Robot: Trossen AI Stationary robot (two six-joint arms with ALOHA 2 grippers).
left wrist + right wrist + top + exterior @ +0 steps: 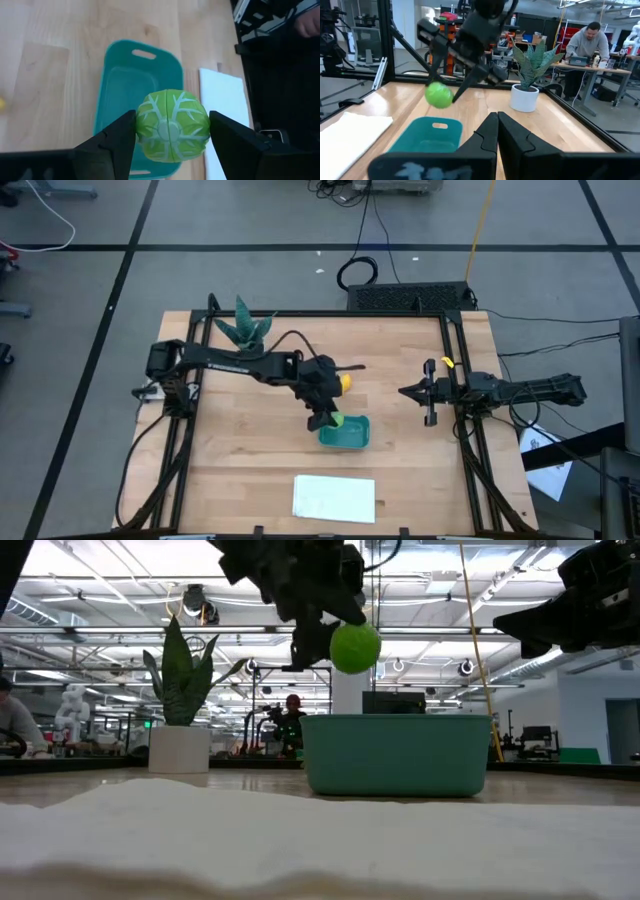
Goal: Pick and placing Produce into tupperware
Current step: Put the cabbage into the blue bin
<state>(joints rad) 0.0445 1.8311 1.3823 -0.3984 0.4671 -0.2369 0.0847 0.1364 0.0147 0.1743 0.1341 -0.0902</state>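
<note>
My left gripper (pixel 334 420) grips the light green round produce (pixel 172 125), a ball with pale leaf veins, and holds it in the air over the left end of the teal tupperware (pixel 346 433). The low view shows the green ball (pixel 355 647) well above the tub's rim (pixel 397 720). The tub (pixel 137 90) stands with nothing in it. A yellow piece of produce (pixel 345 381) lies on the wood just beyond the left arm. My right gripper (pixel 404 392) waits shut at the table's right side, and the right wrist view shows its fingers (pixel 496 131) closed together. My left gripper pinches the green ball between its two fingers, one finger on each side (pixel 141 131). The fingers slant down from the table's left. The ball (pixel 439 95) hangs clear of the table and of the tub.
A spiky potted plant (pixel 243 328) stands at the table's far left. A flat white sheet (pixel 334 497) lies near the front edge. Black frame rails (pixel 455 340) run along the table's sides. A person stands leaning over a desk (pixel 587 42) beyond the table.
</note>
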